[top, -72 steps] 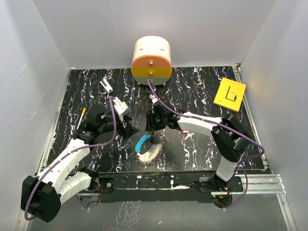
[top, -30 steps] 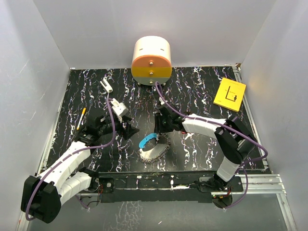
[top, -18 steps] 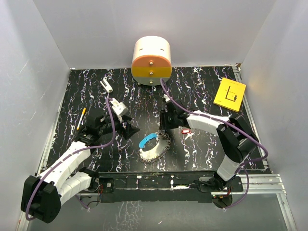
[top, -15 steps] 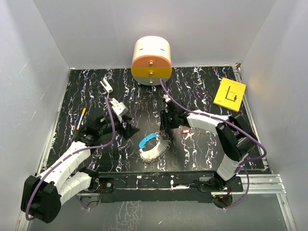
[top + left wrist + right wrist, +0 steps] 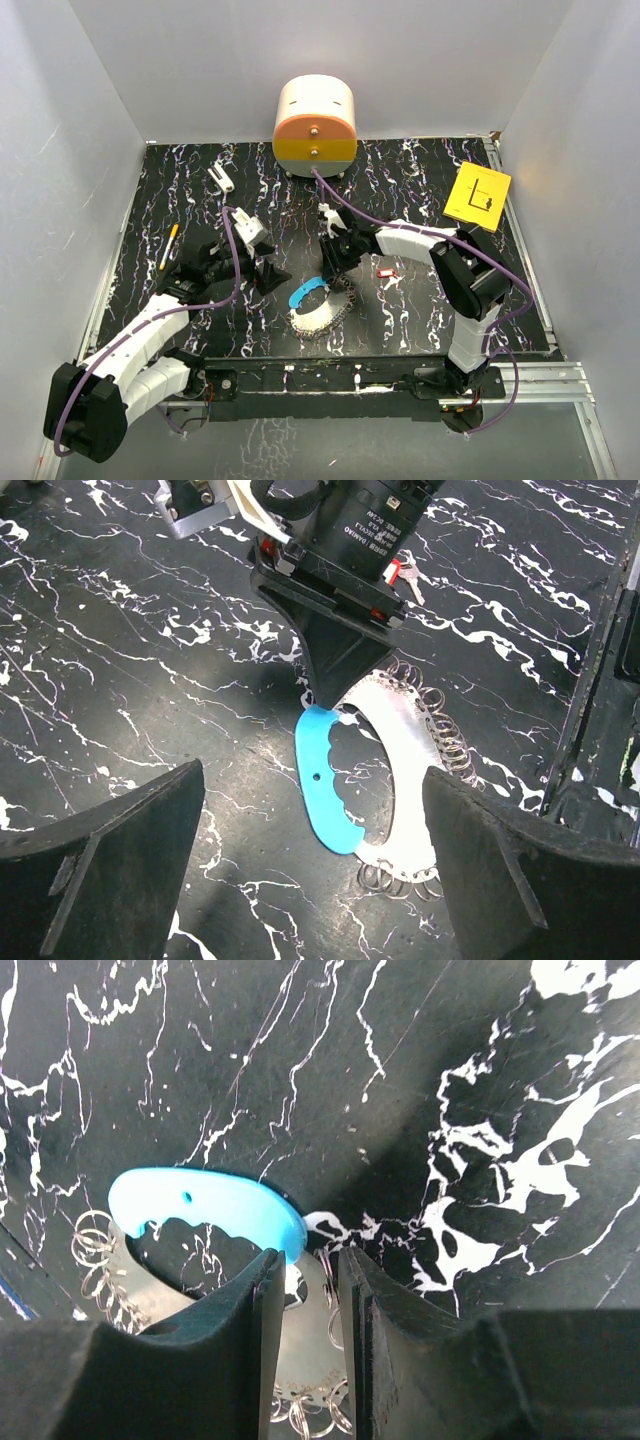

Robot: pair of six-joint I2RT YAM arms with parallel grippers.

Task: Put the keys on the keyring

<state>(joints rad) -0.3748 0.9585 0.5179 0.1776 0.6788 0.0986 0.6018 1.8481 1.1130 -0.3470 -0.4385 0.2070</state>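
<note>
Right fingers [image 5: 245,1350] straddle the keyring [image 5: 325,795] narrowly, grip unclear; left fingers [image 5: 110,860] gape empty. Steadying step; next, fetch the loose red key [image 5: 385,272].

Blue-and-white keyring [image 5: 302,293] flat (red key [image 5: 385,271] apart, rightward)

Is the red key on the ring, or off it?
Off. The red key lies on the table, apart from the keyring.
</note>
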